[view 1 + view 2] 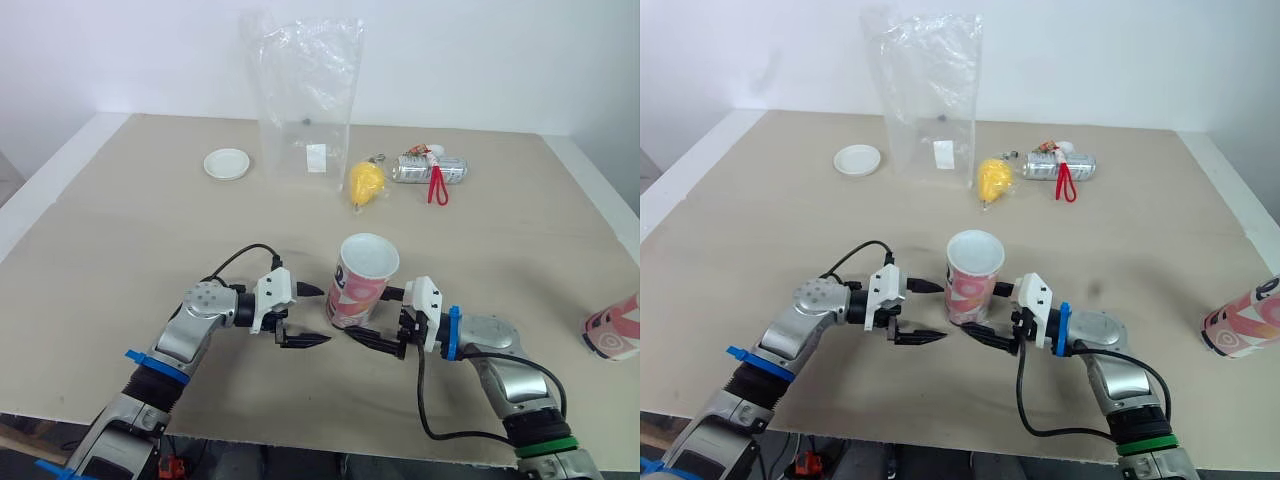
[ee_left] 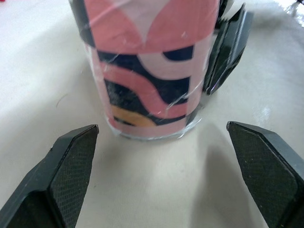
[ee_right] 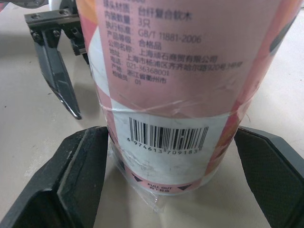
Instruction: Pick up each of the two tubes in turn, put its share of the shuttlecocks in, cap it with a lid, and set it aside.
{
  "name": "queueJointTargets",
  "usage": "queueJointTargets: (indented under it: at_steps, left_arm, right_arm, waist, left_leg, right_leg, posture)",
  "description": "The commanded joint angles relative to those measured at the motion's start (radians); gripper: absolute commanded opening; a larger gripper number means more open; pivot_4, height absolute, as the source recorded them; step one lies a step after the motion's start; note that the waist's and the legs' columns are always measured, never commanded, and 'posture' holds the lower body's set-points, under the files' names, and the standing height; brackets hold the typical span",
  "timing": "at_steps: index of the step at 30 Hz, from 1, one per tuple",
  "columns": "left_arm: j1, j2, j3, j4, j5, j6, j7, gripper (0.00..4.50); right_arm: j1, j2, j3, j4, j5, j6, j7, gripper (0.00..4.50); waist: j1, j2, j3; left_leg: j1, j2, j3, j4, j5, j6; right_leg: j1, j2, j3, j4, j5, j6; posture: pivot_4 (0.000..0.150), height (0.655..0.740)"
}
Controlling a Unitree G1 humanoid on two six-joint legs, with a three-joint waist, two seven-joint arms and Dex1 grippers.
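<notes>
A pink patterned tube (image 1: 360, 285) stands upright at the table's middle front, its top showing white. My right gripper (image 1: 375, 318) is shut on the tube's lower part, with both pads against its sides in the right wrist view (image 3: 171, 130). My left gripper (image 1: 306, 315) is open and holds nothing, its tips just left of the tube (image 2: 147, 71). A second tube (image 1: 615, 330) lies on its side at the right edge. A white lid (image 1: 227, 163) lies at the far left, and a yellow shuttlecock (image 1: 365, 182) lies behind the tube.
A clear plastic bag (image 1: 308, 100) stands upright at the back centre. A silver can-like object with a red strap (image 1: 430, 170) lies to the right of the shuttlecock. The table's front edge runs close under both arms.
</notes>
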Motion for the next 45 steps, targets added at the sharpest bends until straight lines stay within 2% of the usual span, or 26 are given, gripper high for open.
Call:
queueJointTargets:
  at_steps: [1, 24, 45]
  left_arm:
    - [0.012, 0.007, 0.022, -0.053, -0.023, 0.009, 0.009, 4.50]
    - [0.012, 0.011, 0.032, -0.052, -0.028, 0.018, 0.024, 4.50]
    - [0.036, 0.051, 0.067, -0.041, -0.035, 0.005, 0.004, 4.50]
  right_arm:
    - [-0.038, 0.019, 0.013, -0.003, 0.011, 0.000, 0.000, 4.46]
    - [-0.086, 0.151, 0.082, 0.102, -0.046, -0.050, -0.072, 4.46]
    - [-0.133, 0.138, 0.066, 0.164, -0.058, -0.069, -0.053, 4.46]
  waist:
    - [0.000, 0.000, 0.000]
    - [-0.002, 0.000, 0.000]
    - [-0.002, 0.000, 0.000]
  left_leg:
    - [0.000, 0.000, 0.000, 0.000, 0.000, 0.000]
    - [0.001, 0.002, 0.000, 0.000, 0.000, 0.000]
    - [0.001, 0.002, 0.000, 0.000, 0.002, -0.002]
  right_leg:
    - [0.000, 0.000, 0.000, 0.000, 0.000, 0.000]
    - [0.000, 0.001, 0.000, 0.000, 0.001, -0.002]
    - [0.000, 0.002, 0.000, 0.000, 0.003, -0.002]
  posture:
    - [0.150, 0.7400]
    - [0.150, 0.7400]
    - [0.150, 0.7400]
